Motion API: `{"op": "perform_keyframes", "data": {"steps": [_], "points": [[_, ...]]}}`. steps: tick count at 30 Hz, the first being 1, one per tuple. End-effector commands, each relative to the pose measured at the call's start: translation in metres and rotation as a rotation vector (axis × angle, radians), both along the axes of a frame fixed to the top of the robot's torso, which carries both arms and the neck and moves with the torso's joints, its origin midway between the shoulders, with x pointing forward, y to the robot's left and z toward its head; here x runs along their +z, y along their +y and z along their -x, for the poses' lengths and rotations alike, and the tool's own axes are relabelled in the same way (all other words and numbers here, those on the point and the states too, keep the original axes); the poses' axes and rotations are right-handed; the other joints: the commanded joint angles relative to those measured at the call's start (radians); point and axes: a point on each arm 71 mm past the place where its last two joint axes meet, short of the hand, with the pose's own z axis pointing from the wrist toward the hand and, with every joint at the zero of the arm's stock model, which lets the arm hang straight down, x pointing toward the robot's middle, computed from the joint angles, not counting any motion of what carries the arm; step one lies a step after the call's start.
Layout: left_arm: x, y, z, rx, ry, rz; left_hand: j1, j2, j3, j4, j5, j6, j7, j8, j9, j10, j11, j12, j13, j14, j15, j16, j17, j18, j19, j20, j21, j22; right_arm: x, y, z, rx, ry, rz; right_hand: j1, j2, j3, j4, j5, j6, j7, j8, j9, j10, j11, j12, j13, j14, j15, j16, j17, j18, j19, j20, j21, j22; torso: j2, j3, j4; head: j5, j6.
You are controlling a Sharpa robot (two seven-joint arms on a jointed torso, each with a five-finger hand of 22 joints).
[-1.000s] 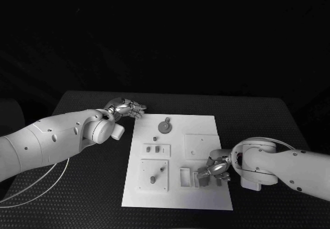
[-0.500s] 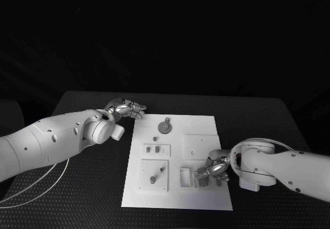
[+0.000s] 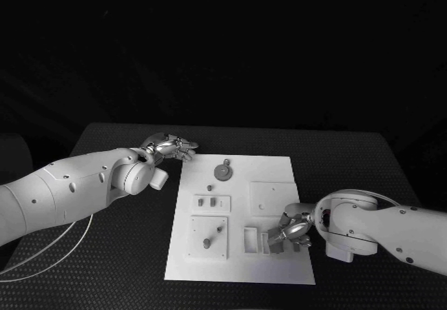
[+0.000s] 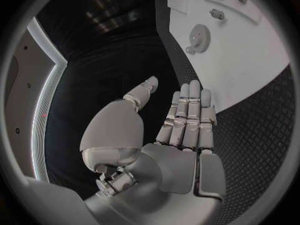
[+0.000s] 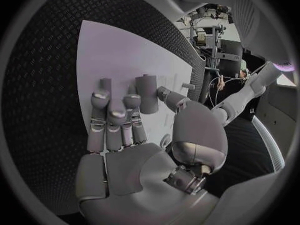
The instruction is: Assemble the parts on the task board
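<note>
task looks early to midway, judged from how things lie. the task board (image 3: 240,216) sits mid table. a gear-like round part (image 3: 223,171) lies flat near the board's far edge, toward its left side, apparently not seated yet. a small part (image 3: 211,188) stands just nearer than it. the left-middle raised block (image 3: 212,203) carries two short pegs. the near-left block (image 3: 210,237) has a slim pin and a small round piece on it, cannot tell if seated.

right hand (image 3: 290,234) is down at the board's near-right area, beside the small open-topped holder (image 3: 251,239). in the right wrist view a grey cylindrical part (image 5: 147,94) stands at the fingertips (image 5: 116,112) with the thumb close beside it, so it looks pinched, likely going to a socket. cannot tell what is inside the holder. the plain square plate (image 3: 274,196) by the right edge looks bare.

left hand (image 3: 170,147) hovers off the board's far-left corner, over the table (image 3: 112,258), fingers straight and apart from the thumb, holding nothing.

left to do: seat the held part, the gear, maybe more.
</note>
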Motion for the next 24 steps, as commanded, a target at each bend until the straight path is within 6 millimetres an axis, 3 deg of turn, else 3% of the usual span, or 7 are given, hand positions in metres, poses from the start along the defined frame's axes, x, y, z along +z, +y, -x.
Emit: {"op": "perform_keyframes", "data": {"steps": [1,11,18,24], "points": [[0.000,-0.002,0.001,-0.015,0.002,0.010,-0.006,-0.001,0.002,0.005,-0.005,-0.008,0.001,0.006,-0.001,-0.007,0.000,0.005,-0.001,0.008,0.002,-0.005,0.002,0.011,0.007,0.000,-0.006,0.001,0.001,-0.003,0.001,-0.055,0.013,-0.016,0.000,0.028,0.037,-0.050,0.016,0.013,0.000,0.004,-0.006,0.006,-0.001,-0.007,0.001,0.008,0.000,-0.007,0.005,0.032,0.000,0.005,0.006,0.013,-0.001,-0.0005,0.0001,0.000,0.002],[0.000,-0.004,0.000,-0.017,0.004,0.010,-0.005,-0.001,0.002,0.005,-0.005,-0.008,0.001,0.007,-0.002,-0.007,0.000,0.005,-0.001,0.008,0.002,-0.005,0.003,0.011,0.007,0.000,-0.006,0.002,0.024,-0.006,-0.003,-0.088,0.020,-0.059,-0.035,0.033,0.051,-0.077,0.021,0.023,-0.001,0.000,-0.009,0.011,-0.002,-0.011,0.003,0.015,-0.001,-0.017,0.018,0.032,0.002,0.008,0.008,0.012,0.000,-0.0018,0.0001,-0.005,0.011],[0.000,-0.006,0.001,-0.021,0.007,0.011,-0.005,-0.001,0.002,0.005,-0.004,-0.008,0.001,0.007,-0.002,-0.007,0.000,0.006,-0.001,0.009,0.002,-0.006,0.004,0.011,0.008,0.000,-0.006,0.002,0.024,0.001,0.000,-0.074,0.066,-0.080,-0.090,0.000,0.051,-0.072,0.056,0.027,-0.001,-0.005,-0.012,0.011,-0.002,-0.014,0.005,0.018,0.000,-0.026,0.029,0.032,0.002,0.010,0.008,0.010,0.000,-0.0004,0.0010,-0.005,0.014],[0.000,-0.006,0.001,-0.026,0.010,0.012,-0.005,-0.002,0.002,0.005,-0.004,-0.008,0.001,0.007,-0.002,-0.007,0.000,0.006,-0.001,0.009,0.002,-0.006,0.005,0.011,0.008,0.000,-0.007,0.002,0.022,0.009,-0.003,-0.055,0.077,-0.066,-0.094,0.002,0.051,-0.073,0.058,0.027,-0.001,-0.006,-0.012,0.011,-0.002,-0.015,0.005,0.019,0.000,-0.027,0.031,0.032,0.002,0.010,0.008,0.010,0.000,-0.0006,-0.0004,-0.001,0.014]]}}
